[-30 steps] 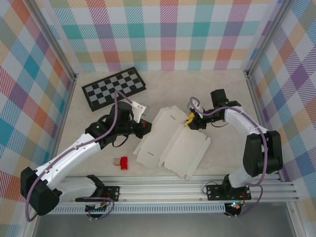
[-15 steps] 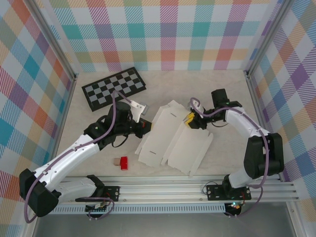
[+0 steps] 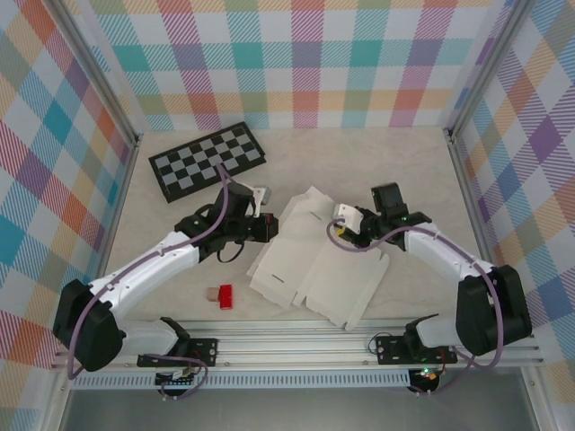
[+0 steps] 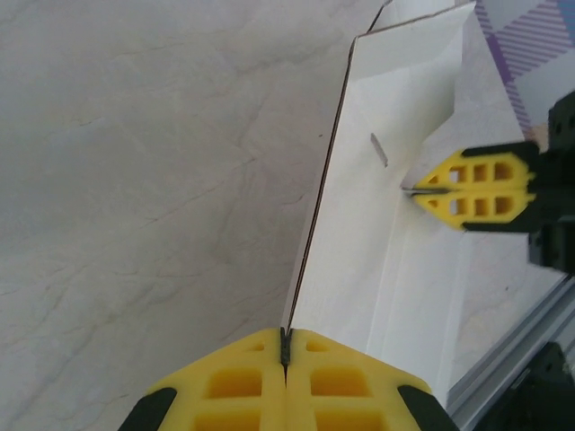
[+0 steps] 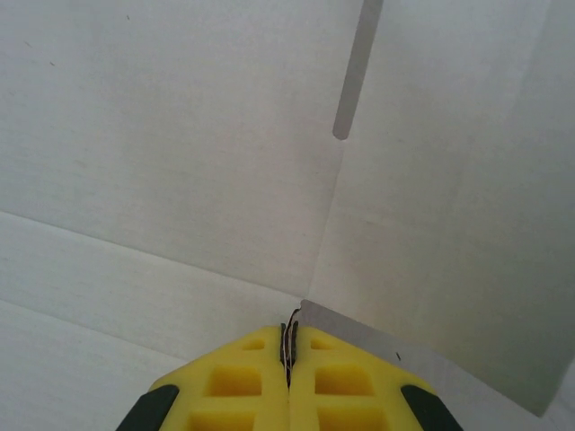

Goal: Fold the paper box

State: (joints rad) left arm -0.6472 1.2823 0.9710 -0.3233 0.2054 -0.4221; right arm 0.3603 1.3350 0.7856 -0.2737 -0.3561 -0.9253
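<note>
The left gripper [image 4: 286,348] is clenched on one raised edge of the paper box [image 3: 314,269]. The right gripper [image 5: 289,346] pinches another edge of it.

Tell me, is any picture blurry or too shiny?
Top external: sharp and evenly lit, with soft shadows beside the paper box. Left wrist: the table looks crisp, but the metal rail in the corner looks blurry. Right wrist: no glare, and the paper box's right-hand panel looks greyer, in shade.
</note>
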